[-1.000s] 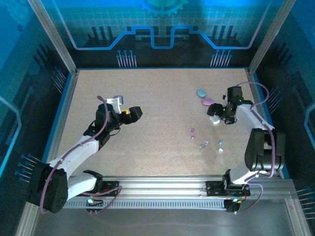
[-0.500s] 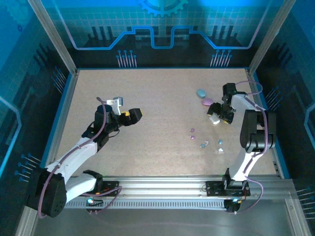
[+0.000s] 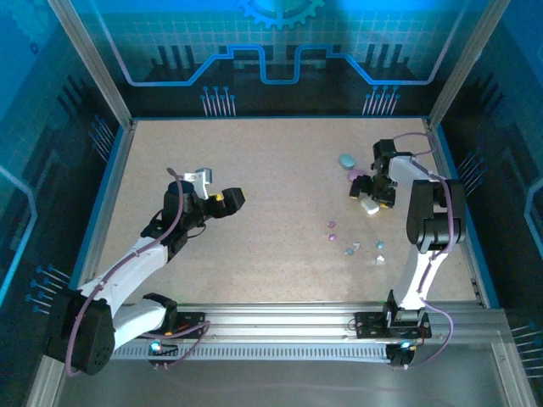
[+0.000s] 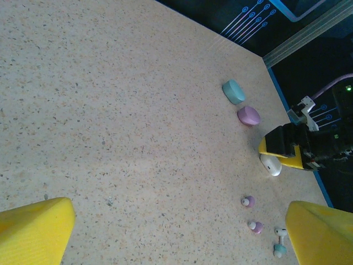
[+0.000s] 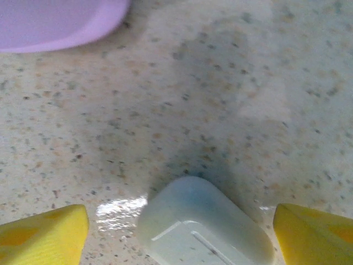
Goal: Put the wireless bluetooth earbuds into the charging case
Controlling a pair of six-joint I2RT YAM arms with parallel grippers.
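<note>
- The right gripper is down at the far right of the table. Its claw is spread wide, with yellow fingers on either side of the white case. There's a gap on both sides, so it isn't gripping anything.
- The purple case sits just past the white case, and the teal case is a bit further back.
- The left gripper hangs over the left-middle of the table, also wide open and holding nothing.
- The earbuds are lying loose on the tabletop, closer to the arm bases than the cases are.
- The pink buds are on the left of that scatter.
- The teal buds and white buds are mixed together to their right.
</note>
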